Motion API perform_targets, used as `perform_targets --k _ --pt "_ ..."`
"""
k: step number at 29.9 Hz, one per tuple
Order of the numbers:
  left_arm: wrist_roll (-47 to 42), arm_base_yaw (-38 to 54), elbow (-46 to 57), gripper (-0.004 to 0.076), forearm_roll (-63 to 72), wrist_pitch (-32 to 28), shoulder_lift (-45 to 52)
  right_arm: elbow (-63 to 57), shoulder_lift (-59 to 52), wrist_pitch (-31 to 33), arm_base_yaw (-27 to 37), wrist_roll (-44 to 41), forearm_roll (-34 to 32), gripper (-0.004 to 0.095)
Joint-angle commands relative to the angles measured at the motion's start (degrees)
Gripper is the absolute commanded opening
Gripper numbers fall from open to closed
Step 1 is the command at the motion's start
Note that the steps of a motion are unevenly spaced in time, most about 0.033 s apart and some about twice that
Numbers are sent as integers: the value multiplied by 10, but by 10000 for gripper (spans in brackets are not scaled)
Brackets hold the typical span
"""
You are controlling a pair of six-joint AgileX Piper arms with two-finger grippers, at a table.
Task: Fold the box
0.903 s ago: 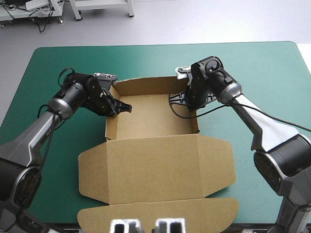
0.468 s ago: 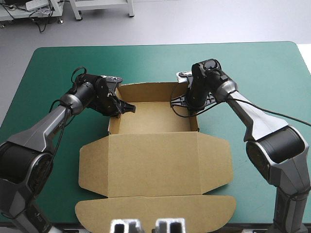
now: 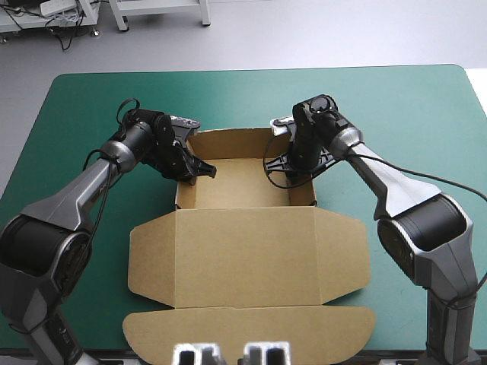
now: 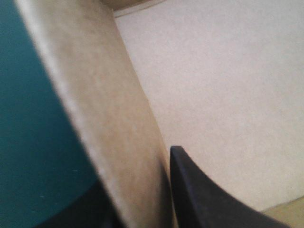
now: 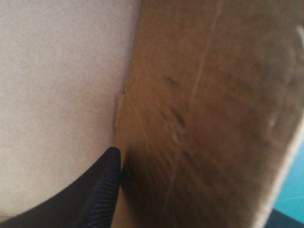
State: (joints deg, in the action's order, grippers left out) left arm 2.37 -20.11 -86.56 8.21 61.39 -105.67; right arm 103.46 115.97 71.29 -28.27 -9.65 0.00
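My left tool (image 3: 196,173) and right tool (image 3: 295,169) are letting go of walls of the box (image 3: 243,255) (the tray has slid slightly farther off), so both walls seem set.

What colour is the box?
The box is plain brown, with no pattern. The high view shows it best.

It looked like a robotics lab: a worktop (image 3: 426,114) under a plain teal-green cover stood on a bare grey floor (image 3: 304,30). Well beyond the left end effector (image 3: 199,170), white metal bench legs (image 3: 122,15) stood among loose cables (image 3: 65,34).
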Motion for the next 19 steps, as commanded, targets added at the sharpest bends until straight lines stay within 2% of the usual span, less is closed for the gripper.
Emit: perform_targets --k 1,5,8,12,19 --pt "17 -18 -52 317 81 3 16 37 -30 -15 -5 4 18 428" --pt "17 -18 -79 459 71 3 17 56 -30 -4 -5 0 15 432" --pt "13 -18 -80 522 62 0 17 57 -30 0 -5 0 0 432" --pt "9 -18 -80 531 58 -14 17 57 -30 -1 -5 -3 -21 435" --pt "-24 -18 -80 531 58 -73 17 57 -29 -45 -5 -20 -20 470"
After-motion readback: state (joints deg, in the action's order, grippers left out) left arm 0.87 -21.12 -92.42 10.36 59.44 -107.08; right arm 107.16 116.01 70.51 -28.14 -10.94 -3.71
